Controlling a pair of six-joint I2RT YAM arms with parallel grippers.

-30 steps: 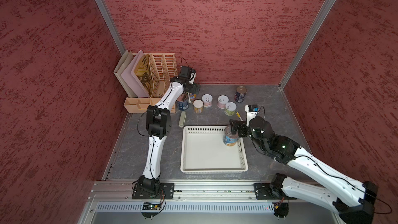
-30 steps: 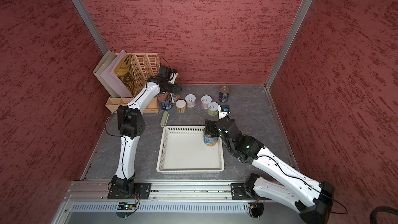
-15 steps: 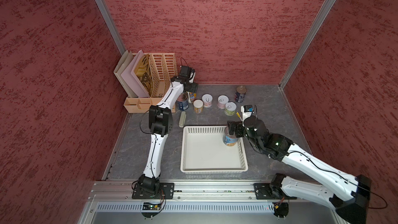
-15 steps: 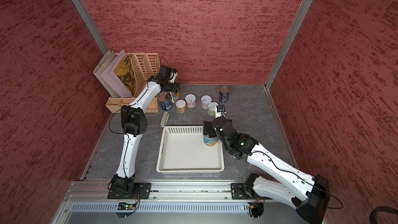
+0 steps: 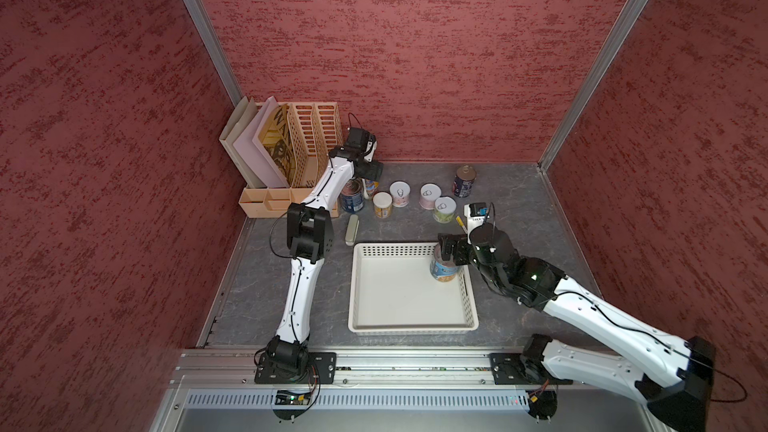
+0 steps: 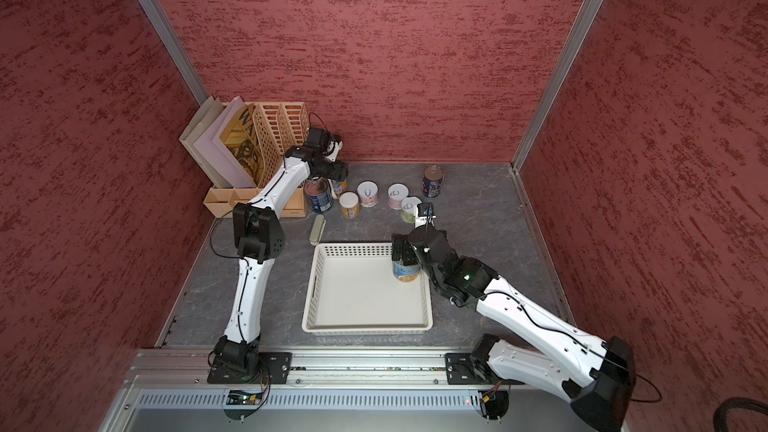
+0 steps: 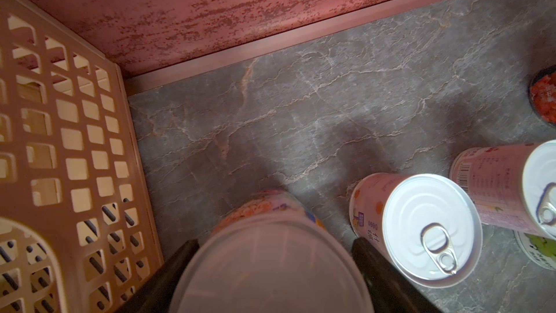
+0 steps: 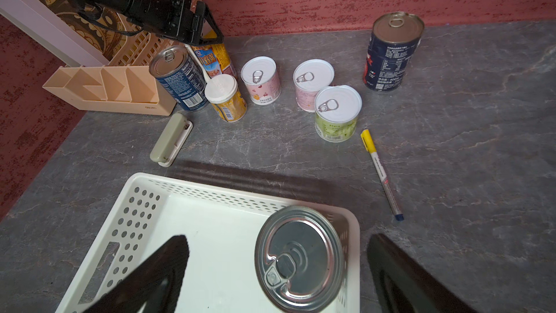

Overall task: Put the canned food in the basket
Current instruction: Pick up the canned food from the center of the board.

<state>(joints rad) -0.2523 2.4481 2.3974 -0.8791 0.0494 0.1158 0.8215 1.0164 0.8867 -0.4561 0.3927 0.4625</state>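
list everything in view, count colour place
basket: one, white, centre
file rack: one, peach, back corner, holds folders
organiser: one, peach, before rack
can in basket: one, light blue, far right corner
pink cans: two, behind basket
green can: one, beside them
yellow can: one, nearer organiser
dark blue cans: two, one by organiser, one near back wall
multicoloured can: one, by rack
pen: one, yellow cap, beside basket
stapler-like bar: one, beige, between organiser and basket
left gripper: closing on multicoloured can
right gripper: open above can in basket
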